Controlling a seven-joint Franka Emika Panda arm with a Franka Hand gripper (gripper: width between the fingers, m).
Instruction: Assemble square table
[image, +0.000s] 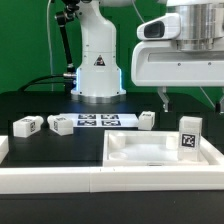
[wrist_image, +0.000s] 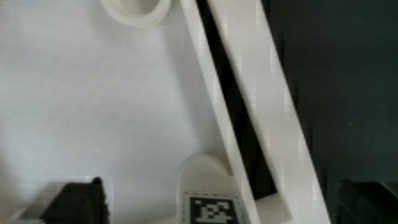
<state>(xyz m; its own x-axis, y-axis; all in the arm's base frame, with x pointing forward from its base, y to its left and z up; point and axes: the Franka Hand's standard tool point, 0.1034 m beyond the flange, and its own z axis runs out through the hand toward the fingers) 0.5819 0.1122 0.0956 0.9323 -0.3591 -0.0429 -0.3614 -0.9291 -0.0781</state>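
Observation:
The white square tabletop slab with a raised rim lies at the front of the table. One white leg with a tag stands upright at its corner on the exterior view's right. My gripper hangs open just above that leg. In the wrist view the tagged leg sits between my two dark fingertips, which stand well apart from it on both sides. The slab's flat face and rim fill that view. Three more legs lie loose on the black table.
The marker board lies flat before the robot's base. Long white border rails run along the front edge and at the exterior view's left. A round socket shows in the slab.

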